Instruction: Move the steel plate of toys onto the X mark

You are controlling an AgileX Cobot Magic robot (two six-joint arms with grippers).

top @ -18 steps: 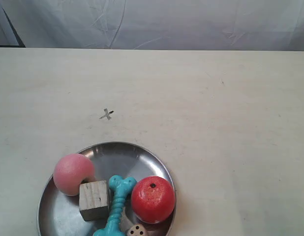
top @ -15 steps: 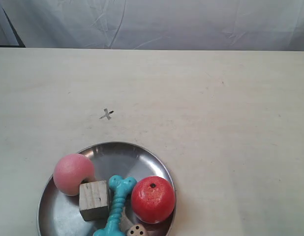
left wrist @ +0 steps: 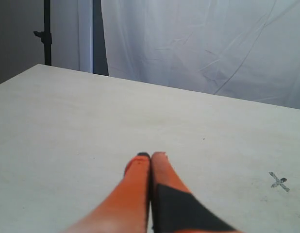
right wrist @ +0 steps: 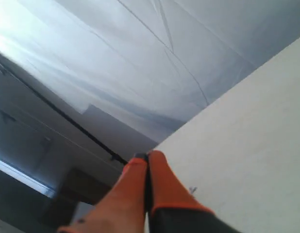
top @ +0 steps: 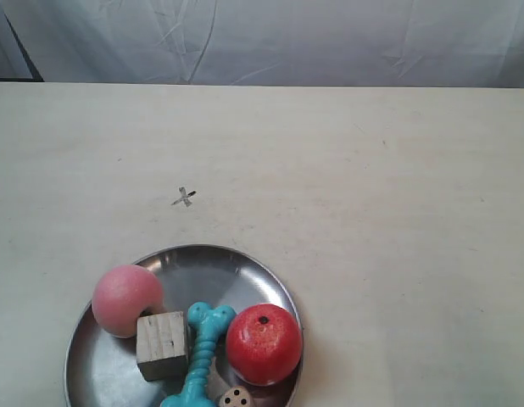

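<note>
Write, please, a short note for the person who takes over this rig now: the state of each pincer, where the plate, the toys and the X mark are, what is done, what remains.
Left pincer: shut, empty, over the bare table.
Right pincer: shut, empty.
Steel plate: at the exterior view's bottom edge, partly cut off. In it: pink ball, red ball, teal bone, wooden cube, die.
X mark: uncovered, beyond the plate's rim, apart from it.
Done: nothing; neither pincer touches the plate.
Left: grip the rim and bring the loaded plate onto the X mark.
</note>
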